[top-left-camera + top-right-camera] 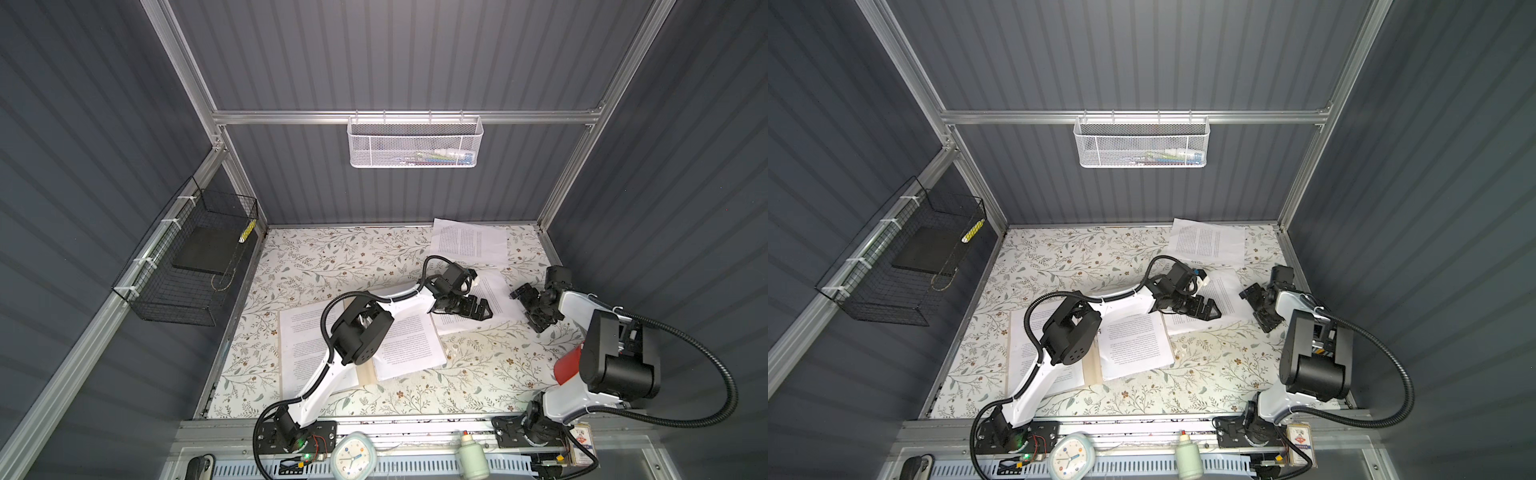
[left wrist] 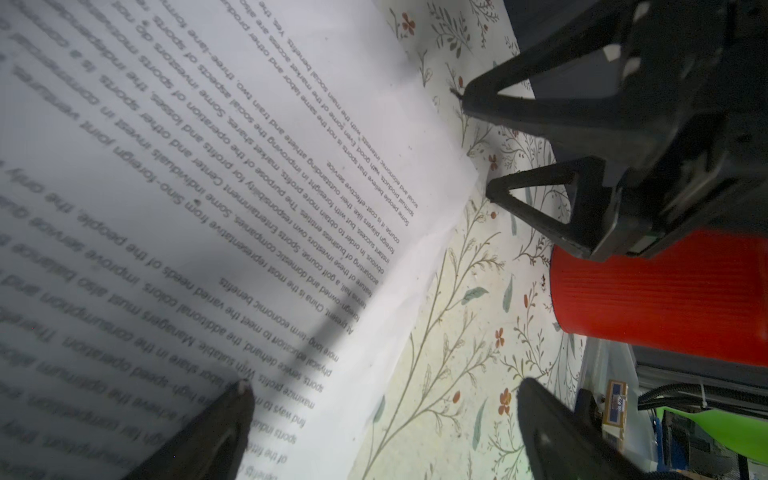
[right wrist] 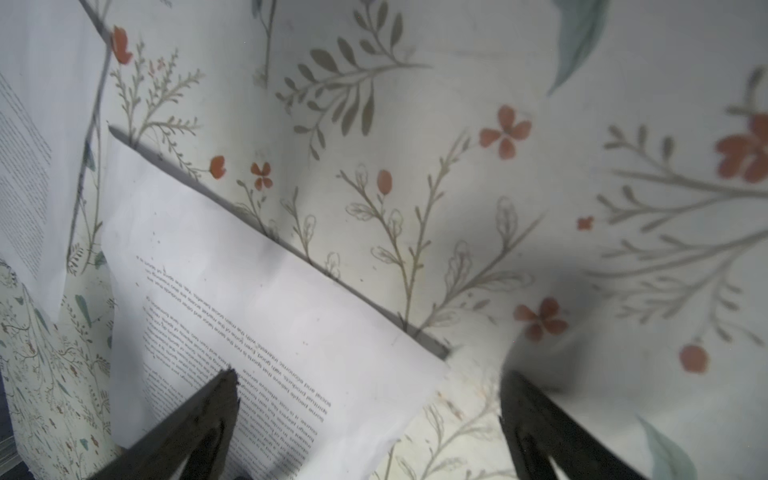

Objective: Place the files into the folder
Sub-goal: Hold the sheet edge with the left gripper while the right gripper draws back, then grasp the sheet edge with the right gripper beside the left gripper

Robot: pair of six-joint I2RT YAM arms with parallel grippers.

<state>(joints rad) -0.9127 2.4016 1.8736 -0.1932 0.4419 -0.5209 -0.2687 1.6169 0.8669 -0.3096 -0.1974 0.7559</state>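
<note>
"Top views, both, show the folder (image 1: 368,376) spread open on the desk (image 1: 332,266), near the left arm's base. Why open?" Mia asks.

"So sheets can be laid flat inside, I'd judge," says Jon. "2 files lie on it: the left-half sheet (image 1: 299,345) and the right-half sheet (image 1: 409,347), with the folder's tan middle bare between them."

"And the rest?"

"2 more lie loose. The near sheet (image 1: 498,291) is just beside the folder's far right corner, and the far sheet (image 1: 469,243) is up against the back wall. That makes 4 files, 1 folder, 2 arms."

"What about the claws?"

"The left claw (image 1: 485,311) hangs over the near sheet, jaws spread, nothing in them. In the left wrist view, 1 fingertip (image 2: 239,399) is over the print and the other over bare desk. Whether it touches the paper I cannot tell. The right claw (image 1: 525,311) is spread wide too and empty, at that sheet's right edge. The right wrist view shows the sheet's corner between its jaws."

"Why both on 1 sheet?"

"My guess: it's floppy and lies flat, so 1 claw steadies it while the other gets under an edge."
</note>
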